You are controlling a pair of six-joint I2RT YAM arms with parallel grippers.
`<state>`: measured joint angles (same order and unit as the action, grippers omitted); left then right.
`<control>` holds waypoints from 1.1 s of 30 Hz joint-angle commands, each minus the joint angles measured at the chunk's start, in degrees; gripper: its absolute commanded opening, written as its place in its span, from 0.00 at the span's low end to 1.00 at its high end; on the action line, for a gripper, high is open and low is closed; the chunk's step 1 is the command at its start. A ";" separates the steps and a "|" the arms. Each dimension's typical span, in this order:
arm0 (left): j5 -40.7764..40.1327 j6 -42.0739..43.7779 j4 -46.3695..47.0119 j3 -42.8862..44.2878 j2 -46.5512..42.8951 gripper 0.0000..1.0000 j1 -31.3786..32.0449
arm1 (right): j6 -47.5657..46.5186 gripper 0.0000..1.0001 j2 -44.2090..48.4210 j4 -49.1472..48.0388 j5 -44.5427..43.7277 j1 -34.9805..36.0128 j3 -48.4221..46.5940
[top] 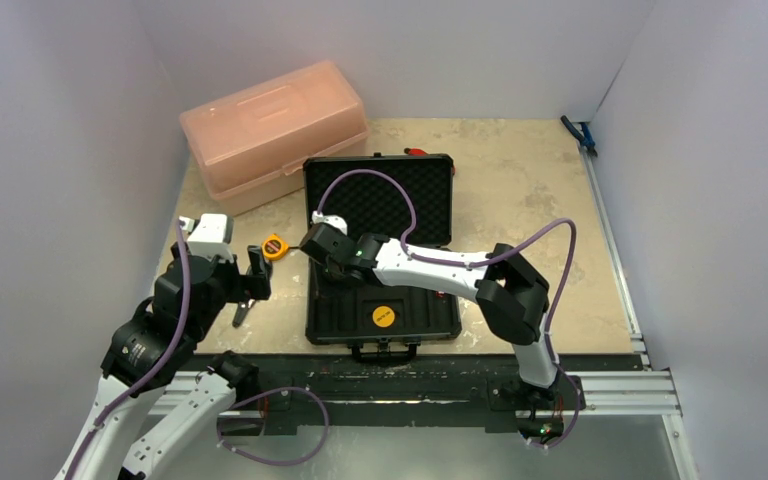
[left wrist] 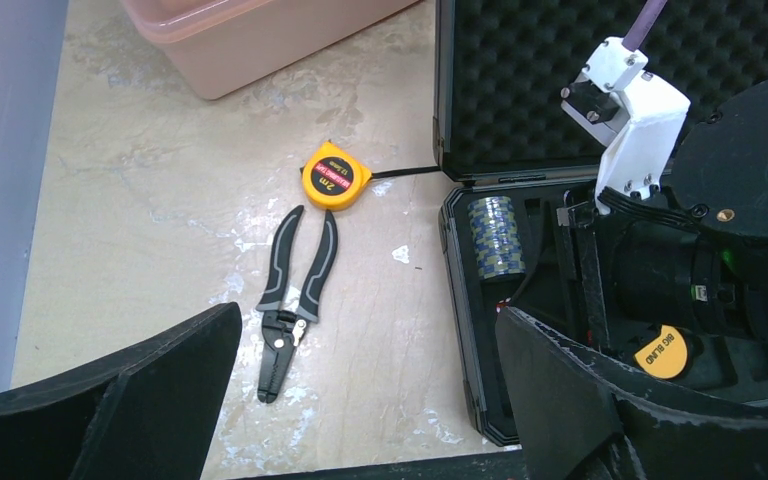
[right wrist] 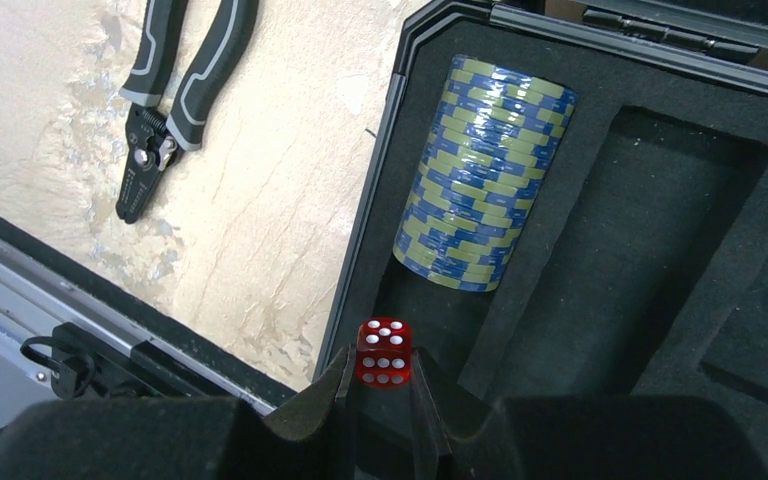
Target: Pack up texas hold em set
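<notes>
The black case of the texas hold em set lies open mid-table, its foam-lined lid (top: 390, 195) flat at the back and its moulded tray (top: 312, 300) nearer me. A grey-and-blue chip stack (right wrist: 482, 175) lies on its side in the tray's left slot. A yellow disc (top: 383, 316) sits near the tray's front. My right gripper (right wrist: 380, 372) hangs over the tray's left part, shut on a small red die (right wrist: 384, 350). My left gripper (left wrist: 368, 315) is wide open and holds nothing. It hovers over the table left of the case, near a pair of pliers.
Black-handled pliers (left wrist: 295, 300) and a yellow tape measure (left wrist: 335, 177) lie on the table left of the case. A large pink translucent box (top: 275, 130) stands at the back left. A blue clamp (top: 580, 133) sits at the back right corner.
</notes>
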<state>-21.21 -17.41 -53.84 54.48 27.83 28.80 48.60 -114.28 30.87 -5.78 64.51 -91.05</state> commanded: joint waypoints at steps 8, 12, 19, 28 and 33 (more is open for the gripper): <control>0.68 -0.27 1.21 -0.05 -1.28 1.00 -0.58 | 0.97 0.00 -1.64 1.78 -5.18 0.44 -2.98; 0.89 -0.19 1.32 -0.13 -1.21 1.00 -0.58 | 1.26 0.00 -2.05 1.99 -5.90 0.47 -3.08; 1.00 -0.21 1.32 -0.15 -1.18 1.00 -0.58 | 2.00 0.00 -2.86 2.52 -7.13 0.53 -3.85; 1.09 -0.17 1.33 -0.11 -1.29 1.00 -0.67 | 3.61 0.00 -4.05 4.10 -9.60 0.53 -5.36; 1.26 -0.12 1.42 -0.17 -1.28 1.00 -0.67 | 4.50 0.00 -4.37 4.55 -10.56 0.53 -5.85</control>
<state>-20.58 -17.41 -53.82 54.48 26.85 28.51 51.44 -118.58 33.91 -13.45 64.62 -94.50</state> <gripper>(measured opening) 0.998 0.244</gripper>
